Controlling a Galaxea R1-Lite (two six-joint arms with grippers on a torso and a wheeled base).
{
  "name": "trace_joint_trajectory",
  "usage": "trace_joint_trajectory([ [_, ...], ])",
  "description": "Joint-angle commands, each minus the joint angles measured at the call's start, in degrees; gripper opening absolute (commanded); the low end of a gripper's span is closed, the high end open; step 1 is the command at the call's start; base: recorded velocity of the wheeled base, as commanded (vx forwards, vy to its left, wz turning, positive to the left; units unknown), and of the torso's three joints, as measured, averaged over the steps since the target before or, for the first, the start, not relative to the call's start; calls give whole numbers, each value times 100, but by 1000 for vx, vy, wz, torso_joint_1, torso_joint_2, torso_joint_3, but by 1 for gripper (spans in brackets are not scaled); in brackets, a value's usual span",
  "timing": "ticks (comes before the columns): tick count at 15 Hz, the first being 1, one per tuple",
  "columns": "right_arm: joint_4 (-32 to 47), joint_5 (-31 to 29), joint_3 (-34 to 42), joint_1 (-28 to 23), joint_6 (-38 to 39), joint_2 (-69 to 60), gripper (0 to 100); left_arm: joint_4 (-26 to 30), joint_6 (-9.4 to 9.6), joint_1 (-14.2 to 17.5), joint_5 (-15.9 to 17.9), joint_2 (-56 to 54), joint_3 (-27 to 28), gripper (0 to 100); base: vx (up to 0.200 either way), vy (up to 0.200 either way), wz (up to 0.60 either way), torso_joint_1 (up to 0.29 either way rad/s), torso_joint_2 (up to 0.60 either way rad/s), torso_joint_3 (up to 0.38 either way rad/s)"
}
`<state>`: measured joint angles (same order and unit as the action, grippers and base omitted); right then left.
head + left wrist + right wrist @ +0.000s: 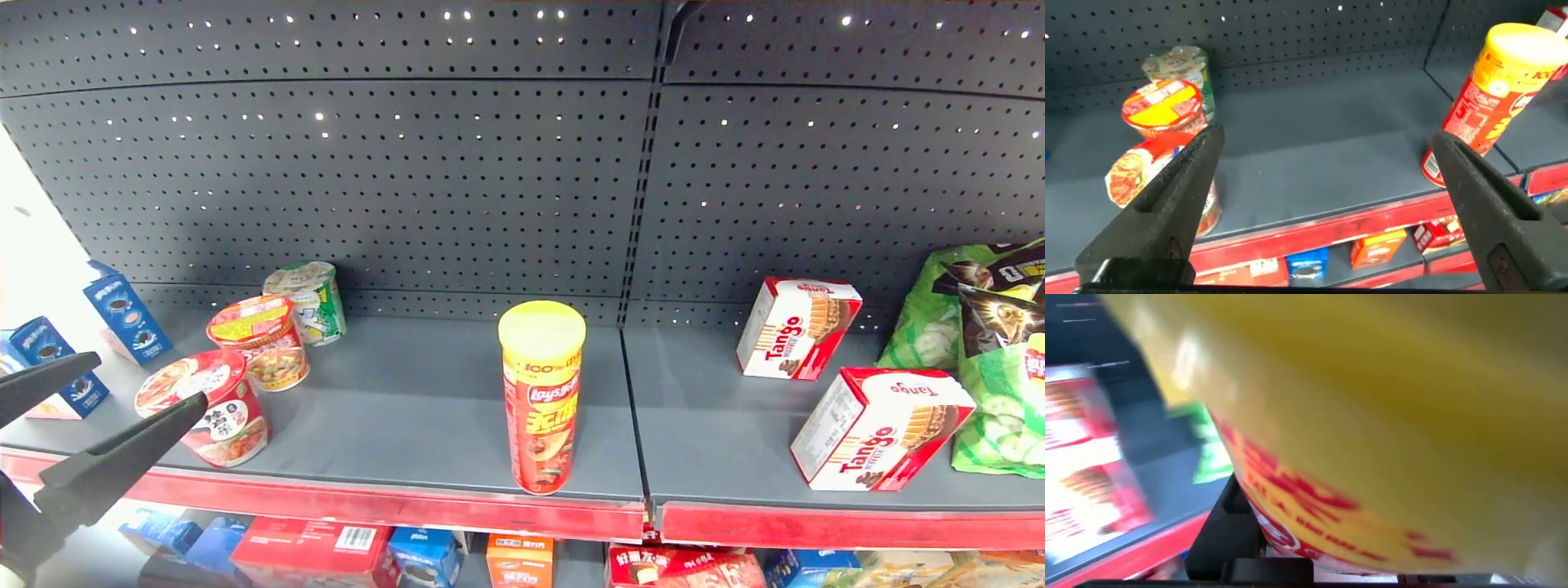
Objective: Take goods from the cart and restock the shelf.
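The left pincer (151,377) hangs released, jaws wide, at the near left in front of the red noodle cup (208,406), holding nothing. The right pincer (1237,535) is clenched on a yellow packet (1372,416) with red print, which sits right against its camera. The packet is probably the item being carried to the shelf (408,408).

If so, the step in hand is setting it down. It should be lifted over the red front lip and laid well back on bare shelf. Both stretches either side of the chips can (541,400) look free.

That can stands upright, tall and close to the near edge, so a brush from the arm or packet could topple it forward; approach from the right and keep apart from it. Stay off the wafer boxes (878,429) too. Let go only once the packet rests flat, then draw straight back. The left arm does best kept off the cups.
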<state>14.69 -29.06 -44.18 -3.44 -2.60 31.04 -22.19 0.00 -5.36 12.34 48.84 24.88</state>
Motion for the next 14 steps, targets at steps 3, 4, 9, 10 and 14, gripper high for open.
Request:
trace_joint_trajectory([
  [3, 104, 6, 349, 2409, 752, 473, 0, 13, 0, 0, -3, -94, -36, 100, 0, 0, 0, 0, 0, 0],
  [4, 166, 6, 419, 2963, 1068, 561, 0, 13, 0, 0, -3, -94, -36, 100, 0, 0, 0, 0, 0, 0],
  [9, 201, 199, 375, 4791, 1894, 1203, 0, 21, 0, 9, -12, -164, -106, 100, 0, 0, 0, 0, 0, 0],
  [10, 210, 190, 322, 5037, 1894, 1317, 0, 21, 9, 9, -65, -164, -133, 100, 0, 0, 0, 0, 0, 0],
  [14, 210, 762, -794, 5037, 1886, 2389, 0, 21, 26, 9, -126, -181, -317, 100, 0, 0, 0, 0, 0, 0],
])
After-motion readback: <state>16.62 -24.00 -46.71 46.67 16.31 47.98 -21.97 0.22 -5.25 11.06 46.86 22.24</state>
